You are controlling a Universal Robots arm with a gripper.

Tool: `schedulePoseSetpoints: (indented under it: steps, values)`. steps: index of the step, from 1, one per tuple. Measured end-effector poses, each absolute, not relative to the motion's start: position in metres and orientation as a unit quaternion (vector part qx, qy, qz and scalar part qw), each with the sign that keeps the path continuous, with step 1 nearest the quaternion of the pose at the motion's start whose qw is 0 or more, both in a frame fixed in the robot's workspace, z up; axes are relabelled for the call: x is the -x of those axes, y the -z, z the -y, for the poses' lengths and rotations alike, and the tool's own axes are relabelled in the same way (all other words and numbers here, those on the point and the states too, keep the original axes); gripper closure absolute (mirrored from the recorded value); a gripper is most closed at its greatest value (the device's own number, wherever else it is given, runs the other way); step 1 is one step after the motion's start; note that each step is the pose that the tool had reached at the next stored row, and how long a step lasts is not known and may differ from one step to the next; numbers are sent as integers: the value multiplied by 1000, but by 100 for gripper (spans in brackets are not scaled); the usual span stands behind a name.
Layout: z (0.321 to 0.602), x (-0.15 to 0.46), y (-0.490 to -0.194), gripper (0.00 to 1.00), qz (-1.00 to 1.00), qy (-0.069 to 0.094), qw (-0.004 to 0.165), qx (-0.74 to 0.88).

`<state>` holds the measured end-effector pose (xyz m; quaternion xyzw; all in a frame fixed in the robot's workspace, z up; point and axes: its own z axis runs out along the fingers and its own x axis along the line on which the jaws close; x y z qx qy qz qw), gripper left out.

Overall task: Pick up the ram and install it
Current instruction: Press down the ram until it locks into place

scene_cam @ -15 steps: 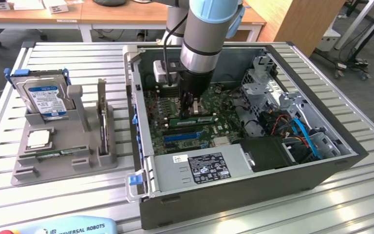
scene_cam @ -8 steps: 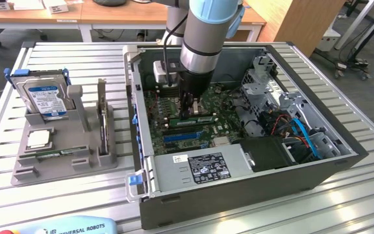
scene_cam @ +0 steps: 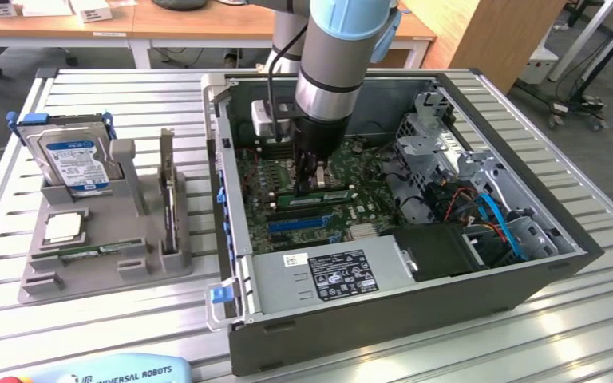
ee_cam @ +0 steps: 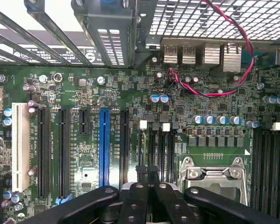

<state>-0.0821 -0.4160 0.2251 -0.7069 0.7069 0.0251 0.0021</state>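
My gripper [scene_cam: 309,187] reaches down into the open computer case [scene_cam: 392,327], its fingers shut, with their tips at the motherboard's memory slots [ee_cam: 158,149]. In the exterior view a narrow green ram [scene_cam: 334,195] with a pale sticker lies along those slots, right at the fingertips. Whether the fingers touch it I cannot tell. In the wrist view the black fingers [ee_cam: 135,200] are pressed together just over the dark slots, beside the processor socket [ee_cam: 214,175].
A grey parts tray [scene_cam: 104,275] stands on the exterior view's left. It holds a blue-labelled hard drive [scene_cam: 73,159], a square silver processor chip [scene_cam: 64,227] and another green stick [scene_cam: 99,251] lying flat. Inside the case are a power supply [scene_cam: 322,275], drive cages and blue cables [scene_cam: 504,223].
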Motion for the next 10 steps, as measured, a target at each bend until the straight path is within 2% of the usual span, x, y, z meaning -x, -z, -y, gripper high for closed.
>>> schedulePoseSetpoints:
  steps: [10]
  values:
    - [416,82,-224,90,-707,-25,2,707]
